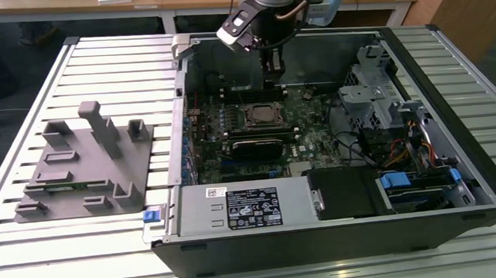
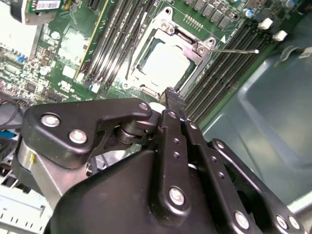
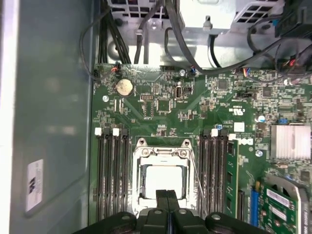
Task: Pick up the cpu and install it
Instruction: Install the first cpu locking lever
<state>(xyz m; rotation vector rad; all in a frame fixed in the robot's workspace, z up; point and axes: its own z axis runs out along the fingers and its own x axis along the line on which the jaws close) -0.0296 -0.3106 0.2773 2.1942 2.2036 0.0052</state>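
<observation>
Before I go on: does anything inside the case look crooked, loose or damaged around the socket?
Only the socket's locking levers stand out: they are up, unlatched. The cpu lies flat and square inside the socket frame, with no visible damage on the motherboard around it. The gripper hangs just above the socket's edge with its fingers together, holding nothing.

Open-topped PC case (image 1: 454,185); access from above. Gripper (image 1: 271,66) hangs inside near rear wall, fingertips pressed together. Socket frame (image 3: 163,180) w/ cpu (image 3: 163,181) seated, flanked close both sides by RAM slots (image 3: 113,175). Drive cage (image 1: 373,97) crowds exterior view's right; PSU (image 1: 243,206) blocks front.
</observation>
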